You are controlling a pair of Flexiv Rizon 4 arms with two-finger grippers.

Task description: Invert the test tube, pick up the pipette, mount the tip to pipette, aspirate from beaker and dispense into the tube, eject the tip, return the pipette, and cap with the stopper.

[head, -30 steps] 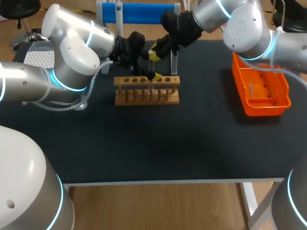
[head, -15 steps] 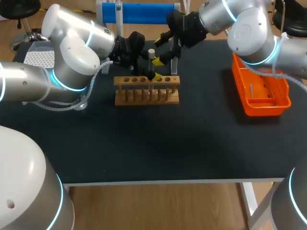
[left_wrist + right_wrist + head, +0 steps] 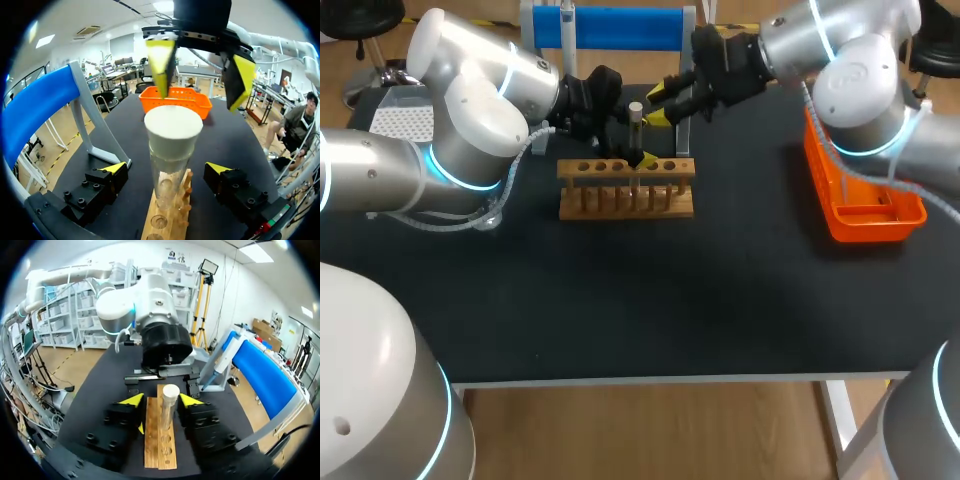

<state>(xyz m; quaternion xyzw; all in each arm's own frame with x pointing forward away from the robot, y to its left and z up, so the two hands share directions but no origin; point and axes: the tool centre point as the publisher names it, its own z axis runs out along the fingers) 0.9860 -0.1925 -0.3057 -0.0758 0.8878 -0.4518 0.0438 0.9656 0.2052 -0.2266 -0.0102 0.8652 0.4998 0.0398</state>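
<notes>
**A:** First entry?

**B:** Test tube (image 3: 166, 175): clear glass cylinder, upright in a hole of the rack (image 3: 625, 190). The mouth is plugged by a stopper (image 3: 173, 131), pale, matte and tapered.

**A:** Rack?

**B:** Light wood, two rails on pegs, one row of round holes.

**A:** Grippers?

**B:** Left gripper (image 3: 165, 169): fingers spread either side of the tube's lower part, with a gap on each side. Right gripper (image 3: 663, 103): fingers about half open, near the stopper but apart from it, holding nothing.

**A:** Surface, fittings?

**B:** Table (image 3: 620, 300): matte black top. Basket (image 3: 865, 215): orange plastic, slotted walls, near the right edge. Stand (image 3: 620, 27): blue bar on grey legs at the far edge, with the pipette (image 3: 567, 20) hung on it.
</notes>
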